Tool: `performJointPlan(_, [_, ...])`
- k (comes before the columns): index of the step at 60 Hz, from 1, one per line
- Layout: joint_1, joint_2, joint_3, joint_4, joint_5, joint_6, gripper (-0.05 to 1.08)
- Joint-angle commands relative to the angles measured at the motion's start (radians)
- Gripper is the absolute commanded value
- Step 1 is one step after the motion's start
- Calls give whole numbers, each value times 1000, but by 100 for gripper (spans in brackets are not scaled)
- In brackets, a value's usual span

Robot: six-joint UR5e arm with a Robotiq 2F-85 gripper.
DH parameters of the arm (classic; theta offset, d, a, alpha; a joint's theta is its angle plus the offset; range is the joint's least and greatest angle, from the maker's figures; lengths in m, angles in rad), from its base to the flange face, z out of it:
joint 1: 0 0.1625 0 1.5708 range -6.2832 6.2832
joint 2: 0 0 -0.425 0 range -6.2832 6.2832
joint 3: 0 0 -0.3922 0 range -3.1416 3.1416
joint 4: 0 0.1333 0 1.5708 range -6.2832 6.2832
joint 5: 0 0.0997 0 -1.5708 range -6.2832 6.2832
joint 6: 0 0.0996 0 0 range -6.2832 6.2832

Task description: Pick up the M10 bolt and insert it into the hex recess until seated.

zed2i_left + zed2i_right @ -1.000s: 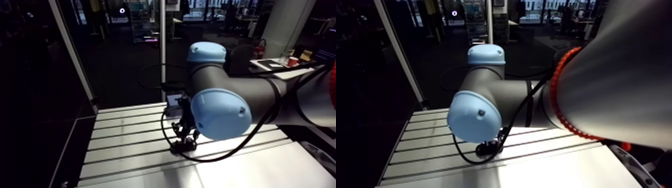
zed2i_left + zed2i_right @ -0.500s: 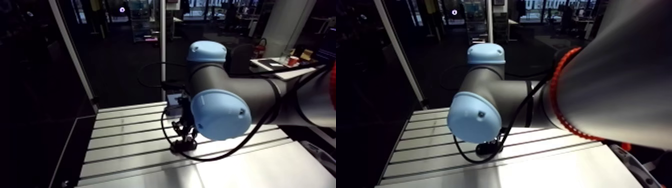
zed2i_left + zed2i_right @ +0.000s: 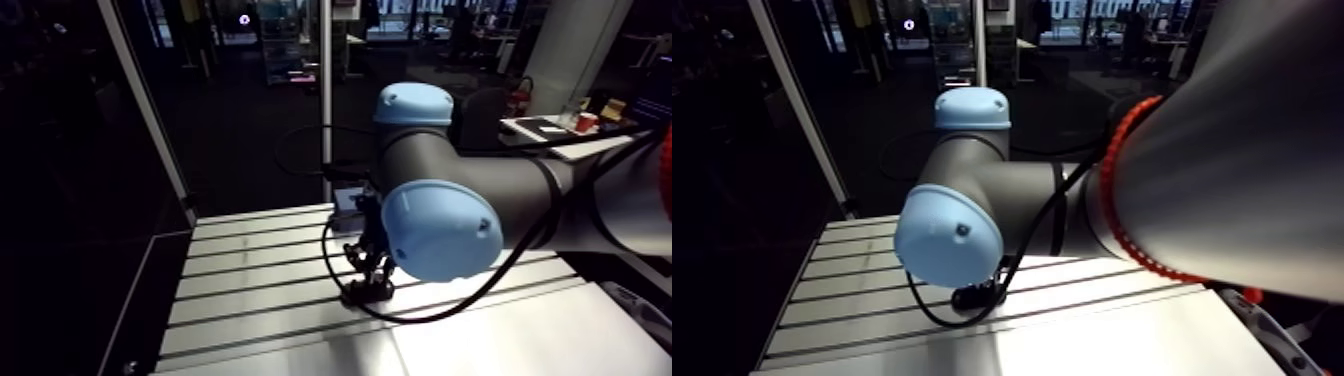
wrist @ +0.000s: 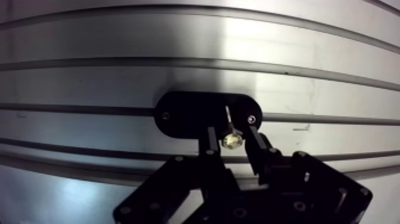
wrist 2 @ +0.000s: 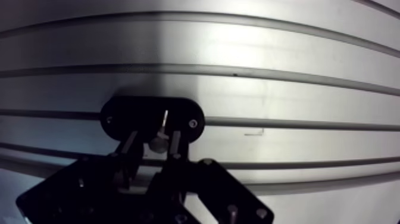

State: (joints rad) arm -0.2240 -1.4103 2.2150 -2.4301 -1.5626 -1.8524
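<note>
The M10 bolt (image 4: 231,140) stands head-up with its shank tip at the black recess plate (image 4: 178,113) on the table (image 4: 119,36), flanked by the narrowly parted pincer (image 4: 229,128), whose hold I cannot tell; insertion seems underway, needing a straight downward push.

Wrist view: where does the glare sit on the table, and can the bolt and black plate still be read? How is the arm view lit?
Wrist view: glare washes the table beyond the black plate, with none on the plate itself; the bolt glints against it; the slots bow from lens distortion. Arm view: the table is brightest near the camera, and the gripper is a dark silhouette against it.
</note>
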Motion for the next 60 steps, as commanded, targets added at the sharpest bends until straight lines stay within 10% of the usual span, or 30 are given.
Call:
performJointPlan(1, [0, 0, 1, -1, 0, 0, 62])
performJointPlan(60, [-2, 1, 4, 1, -3, 0, 66])
